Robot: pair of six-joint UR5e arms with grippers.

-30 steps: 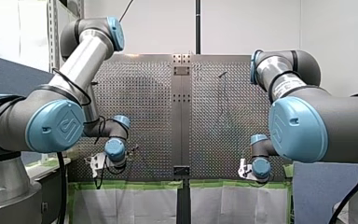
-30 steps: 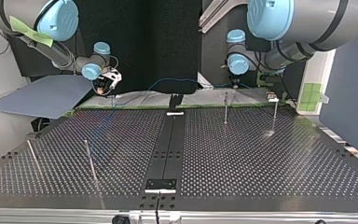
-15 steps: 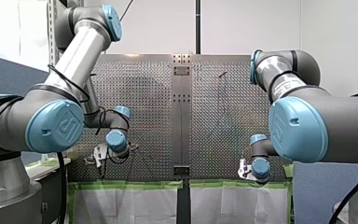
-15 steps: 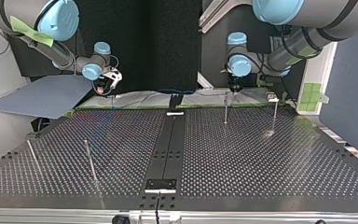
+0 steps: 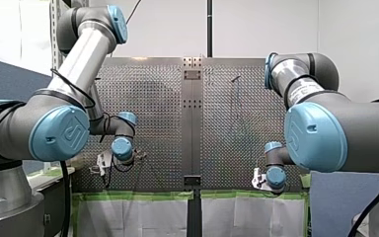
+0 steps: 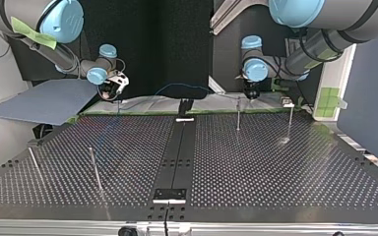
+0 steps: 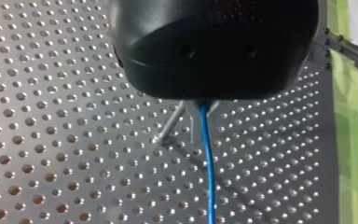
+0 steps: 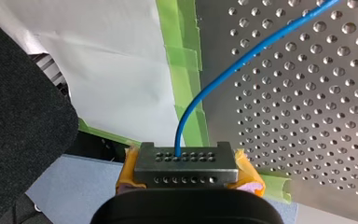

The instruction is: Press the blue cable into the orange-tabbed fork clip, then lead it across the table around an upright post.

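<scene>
Beside the upright post (image 7: 170, 126), my left pincer (image 7: 204, 105) clenches the limp blue cable (image 7: 207, 163), probably best held short; my right pincer (image 8: 185, 161) grips it too.

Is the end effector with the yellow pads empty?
No, the blue cable runs out from between the closed fingers of my right end effector.

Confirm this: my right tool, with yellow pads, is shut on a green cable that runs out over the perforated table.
The cable is blue, not green, as the right wrist view shows. The rest holds: the right tool, with yellow pads, is shut on it, and it runs out over the perforated table.
</scene>
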